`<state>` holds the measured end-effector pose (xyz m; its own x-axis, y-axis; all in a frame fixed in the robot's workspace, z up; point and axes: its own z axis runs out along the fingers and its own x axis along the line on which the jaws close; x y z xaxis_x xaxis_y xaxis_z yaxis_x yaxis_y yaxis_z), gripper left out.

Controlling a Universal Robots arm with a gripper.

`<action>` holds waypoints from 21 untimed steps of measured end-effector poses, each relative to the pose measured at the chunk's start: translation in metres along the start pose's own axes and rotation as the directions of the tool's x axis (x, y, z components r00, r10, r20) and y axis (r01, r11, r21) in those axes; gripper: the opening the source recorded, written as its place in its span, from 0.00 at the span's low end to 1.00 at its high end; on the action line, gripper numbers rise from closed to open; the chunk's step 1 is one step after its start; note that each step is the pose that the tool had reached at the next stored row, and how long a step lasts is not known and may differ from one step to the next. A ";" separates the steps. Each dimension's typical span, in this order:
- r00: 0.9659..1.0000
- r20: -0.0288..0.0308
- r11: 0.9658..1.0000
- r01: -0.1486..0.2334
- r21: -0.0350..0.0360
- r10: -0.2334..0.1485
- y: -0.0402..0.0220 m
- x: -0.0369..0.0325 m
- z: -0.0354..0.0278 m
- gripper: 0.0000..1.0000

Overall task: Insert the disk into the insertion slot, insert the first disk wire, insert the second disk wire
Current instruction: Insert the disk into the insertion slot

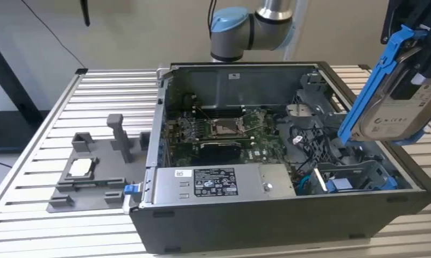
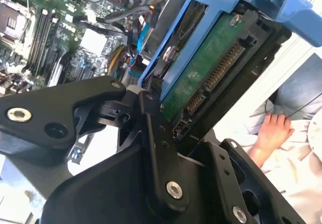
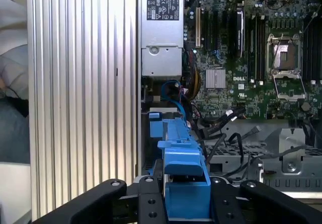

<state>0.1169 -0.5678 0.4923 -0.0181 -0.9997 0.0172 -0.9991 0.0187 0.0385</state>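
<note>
Overhead, at the exterior view's upper right, the gripper [image 1: 405, 35] grasps the disk [image 1: 405, 107], which hangs tilted in its blue carrier, label facing outward, above the open computer case [image 1: 273, 220]. Below it, in the case's lower right corner, sits the insertion slot [image 1: 355, 173], a grey bay with blue fittings, apart from the disk. In the second wrist view, black fingers [image 2: 153, 133] clamp the disk's blue carrier beside the green circuit board. The case stands on a slatted table [image 1: 107, 86]; a grey fixture [image 1: 86, 183] lies at the exterior view's left.
</note>
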 end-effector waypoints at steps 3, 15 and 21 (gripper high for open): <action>1.000 -0.009 1.000 0.000 0.000 0.000 -0.0001 -0.0004 0.0029 0.33; 0.999 -0.040 1.000 -0.002 0.001 0.002 -0.0001 -0.0025 0.0143 0.33; 0.999 -0.048 1.000 -0.002 0.001 0.002 -0.0003 -0.0032 0.0220 0.33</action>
<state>0.1164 -0.5650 0.4703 -0.0181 -0.9977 0.0656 -0.9991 0.0205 0.0373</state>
